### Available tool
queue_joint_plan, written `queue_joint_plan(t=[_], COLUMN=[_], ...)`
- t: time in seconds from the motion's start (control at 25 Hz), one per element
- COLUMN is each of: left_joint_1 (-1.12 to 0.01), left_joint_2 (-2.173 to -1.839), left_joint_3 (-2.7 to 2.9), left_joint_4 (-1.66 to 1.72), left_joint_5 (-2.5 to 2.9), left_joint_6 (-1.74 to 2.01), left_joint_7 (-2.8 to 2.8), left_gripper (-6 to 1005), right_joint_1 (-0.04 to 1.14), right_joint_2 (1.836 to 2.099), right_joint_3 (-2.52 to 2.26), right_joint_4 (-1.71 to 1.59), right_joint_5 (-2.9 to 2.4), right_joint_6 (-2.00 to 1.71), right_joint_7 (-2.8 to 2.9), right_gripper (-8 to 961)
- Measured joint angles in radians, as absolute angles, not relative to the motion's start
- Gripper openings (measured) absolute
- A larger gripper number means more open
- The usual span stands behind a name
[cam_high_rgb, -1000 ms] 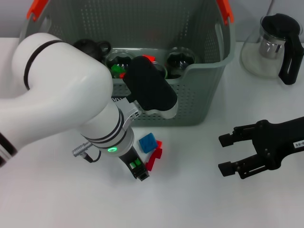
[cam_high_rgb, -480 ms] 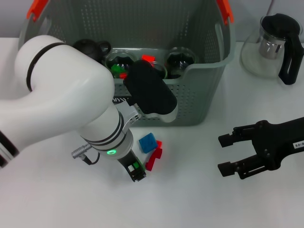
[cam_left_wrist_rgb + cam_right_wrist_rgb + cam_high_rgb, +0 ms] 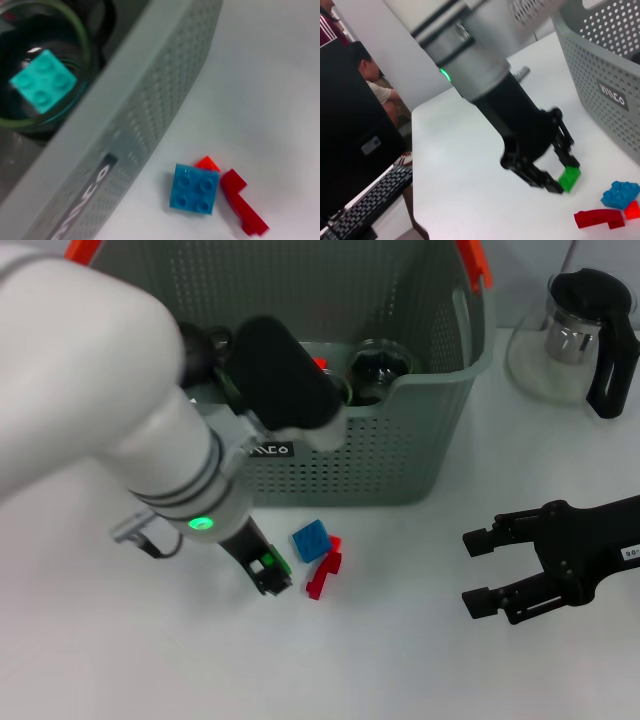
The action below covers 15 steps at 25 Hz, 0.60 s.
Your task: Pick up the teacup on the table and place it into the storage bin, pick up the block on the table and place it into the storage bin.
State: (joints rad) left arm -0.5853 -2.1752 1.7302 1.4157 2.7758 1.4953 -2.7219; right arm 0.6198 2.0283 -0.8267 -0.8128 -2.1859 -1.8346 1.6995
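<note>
My left gripper point(image 3: 268, 575) pinches a green block point(image 3: 568, 177) just above the table near the storage bin point(image 3: 420, 430), right gripper point(image 3: 490, 570) spread idle; a thin edge grip could slip mid-lift.

The left arm point(image 3: 120, 410) covers much of the storage bin point(image 3: 400, 430) in the head view (its label point(image 3: 268, 450) shows only in part). The orange block point(image 3: 207, 163) lies mostly hidden under the blue block point(image 3: 195, 189). The right hand point(image 3: 480, 570) runs off the picture's edge at the wrist.
</note>
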Motion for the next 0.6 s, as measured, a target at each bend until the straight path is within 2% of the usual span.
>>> queue_joint_plan(t=[0.32, 0.44, 0.6], left_joint_1=[-0.507, -0.528, -0.624], left_joint_2=[-2.174, -2.169, -2.16], left_joint_3=[1.418, 1.257, 1.051], left_joint_4=[1.723, 1.807, 1.816], left_joint_5=[2.616, 2.439, 2.275], left_joint_6=[1.734, 1.792, 1.809], left_joint_7=[-2.59, -2.566, -2.531], left_gripper=[412, 425, 443], right_joint_1=[0.616, 0.615, 0.622], right_joint_2=[2.024, 2.022, 2.022], right_joint_3=[-0.818, -0.816, -0.816], right_joint_4=[-0.809, -0.808, -0.809], right_joint_5=[-2.186, -2.186, -2.186], right_joint_6=[-1.838, -1.838, -1.838], right_joint_7=[1.7, 1.701, 1.704], right_gripper=[927, 927, 927])
